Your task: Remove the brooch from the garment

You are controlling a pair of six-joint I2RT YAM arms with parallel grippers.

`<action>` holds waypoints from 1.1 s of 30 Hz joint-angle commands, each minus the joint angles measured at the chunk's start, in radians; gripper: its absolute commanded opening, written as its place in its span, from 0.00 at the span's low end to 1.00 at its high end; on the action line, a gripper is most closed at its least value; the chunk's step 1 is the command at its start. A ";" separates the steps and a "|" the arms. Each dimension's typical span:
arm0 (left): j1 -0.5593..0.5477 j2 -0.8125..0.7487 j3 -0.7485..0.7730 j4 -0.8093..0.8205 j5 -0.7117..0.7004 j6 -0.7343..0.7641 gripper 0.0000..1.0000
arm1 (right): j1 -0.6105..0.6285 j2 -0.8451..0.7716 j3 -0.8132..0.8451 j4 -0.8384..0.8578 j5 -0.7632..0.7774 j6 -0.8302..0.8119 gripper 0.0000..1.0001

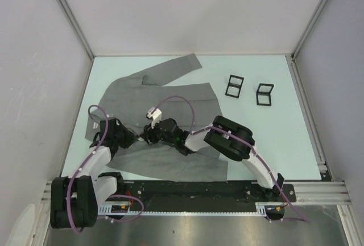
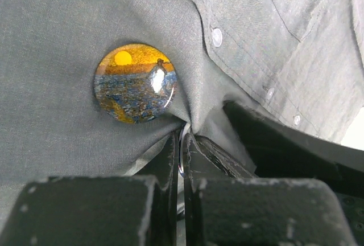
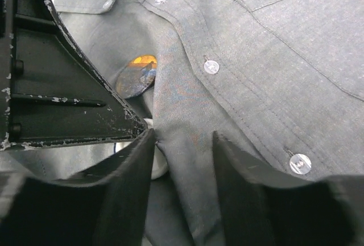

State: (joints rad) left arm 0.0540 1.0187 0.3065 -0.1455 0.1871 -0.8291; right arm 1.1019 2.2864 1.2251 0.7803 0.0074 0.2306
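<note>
The garment (image 1: 170, 95) is a large grey jacket spread flat on the table. The brooch (image 2: 135, 82) is a round glossy disc with an orange sunset over blue, pinned on the cloth beside the row of pale buttons (image 2: 216, 36). My left gripper (image 2: 183, 143) is shut, pinching a thin white disc just below the brooch. In the right wrist view the brooch (image 3: 136, 75) is half hidden behind the left gripper's black finger (image 3: 62, 86). My right gripper (image 3: 182, 160) stands open astride a raised ridge of the cloth. In the top view both grippers meet at the jacket's front, and the brooch is hidden there.
Two small black square frames (image 1: 234, 85) (image 1: 264, 94) stand on the pale table to the right of the garment. One sleeve (image 1: 176, 66) reaches toward the back wall. The two arms crowd together over the garment.
</note>
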 commanded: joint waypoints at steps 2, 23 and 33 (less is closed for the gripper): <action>0.003 -0.026 0.014 0.047 -0.107 0.025 0.00 | -0.010 0.046 -0.116 -0.391 -0.082 -0.009 0.57; -0.003 0.101 0.124 -0.155 -0.058 0.025 0.00 | -0.065 -0.197 -0.102 -0.248 -0.291 -0.020 0.68; -0.002 0.144 0.178 -0.224 -0.020 0.010 0.00 | -0.040 -0.180 -0.079 -0.125 -0.284 -0.125 0.46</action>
State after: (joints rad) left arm 0.0486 1.1469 0.4530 -0.2913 0.1654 -0.8299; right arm 1.0451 2.1201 1.1355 0.5827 -0.2531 0.1547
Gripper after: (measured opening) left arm 0.012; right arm 0.495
